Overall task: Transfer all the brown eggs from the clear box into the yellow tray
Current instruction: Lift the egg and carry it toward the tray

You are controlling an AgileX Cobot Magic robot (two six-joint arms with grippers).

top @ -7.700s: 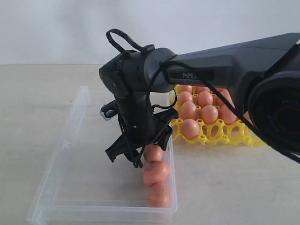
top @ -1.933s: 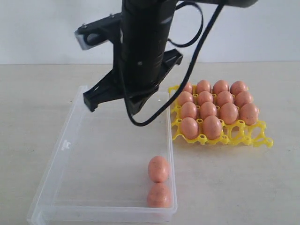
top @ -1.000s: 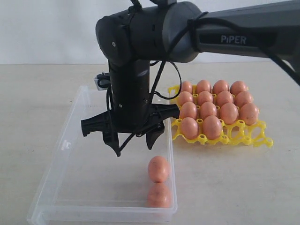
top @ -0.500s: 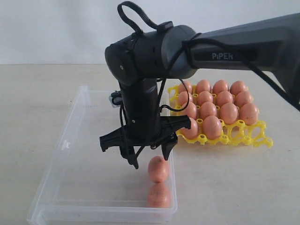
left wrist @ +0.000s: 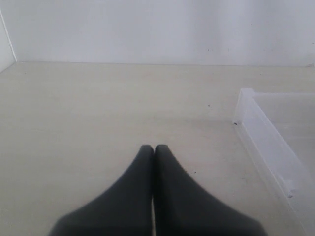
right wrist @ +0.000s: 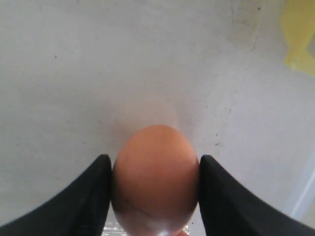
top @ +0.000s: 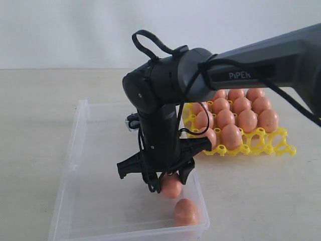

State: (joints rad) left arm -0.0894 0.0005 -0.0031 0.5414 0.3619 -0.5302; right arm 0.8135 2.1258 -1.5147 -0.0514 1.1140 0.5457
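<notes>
A brown egg [right wrist: 155, 177] is clamped by the right fingers [right wrist: 88, 196] near a second egg [top: 185, 212]; left fingers [left wrist: 142, 187] are pressed together over the pale surface [left wrist: 74, 113].

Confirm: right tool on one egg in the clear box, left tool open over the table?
Left tool is shut, not open: fingers pressed together in the left wrist view. Right tool is on one egg in the clear box.

— What is the right arm [top: 165, 90] covering in the exterior view?
— The left cups of the yellow tray [top: 273, 146], right of centre; some brown eggs [top: 249, 120] are hiding behind it.
— And the wrist views?
— Frame edges are cropping the clear box [left wrist: 261, 128] and the gripped egg [right wrist: 155, 172].
</notes>
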